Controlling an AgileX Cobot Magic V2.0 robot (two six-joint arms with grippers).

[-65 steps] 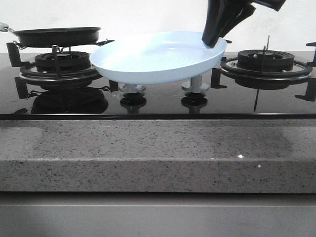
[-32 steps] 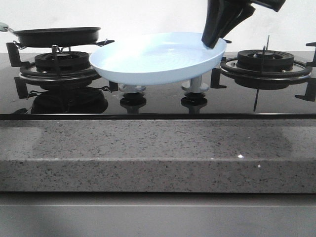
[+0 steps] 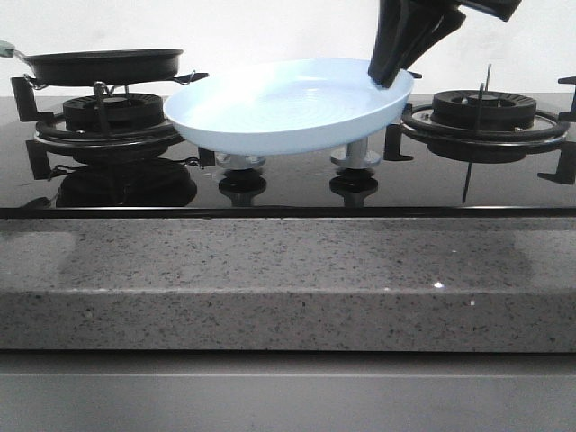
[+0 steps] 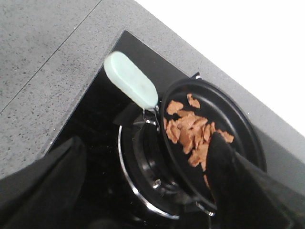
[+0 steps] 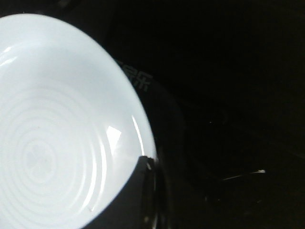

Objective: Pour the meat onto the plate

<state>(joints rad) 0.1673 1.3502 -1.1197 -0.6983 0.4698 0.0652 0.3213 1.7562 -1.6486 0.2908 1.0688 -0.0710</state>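
Front view low at counter edge, plate (image 3: 288,108) shared with close right wrist view (image 5: 57,124)

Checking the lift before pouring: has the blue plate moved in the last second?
No. The plate, held at its rim by the right pincer, has not moved against the stove knob beneath it.

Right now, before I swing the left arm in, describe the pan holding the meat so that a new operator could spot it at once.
Start at the black glass stove: the frying pan sits on its left burner, left of the light-blue plate that the right gripper holds by its rim. It is the only black, shallow round vessel, with a pale mint handle and orange-brown meat inside.
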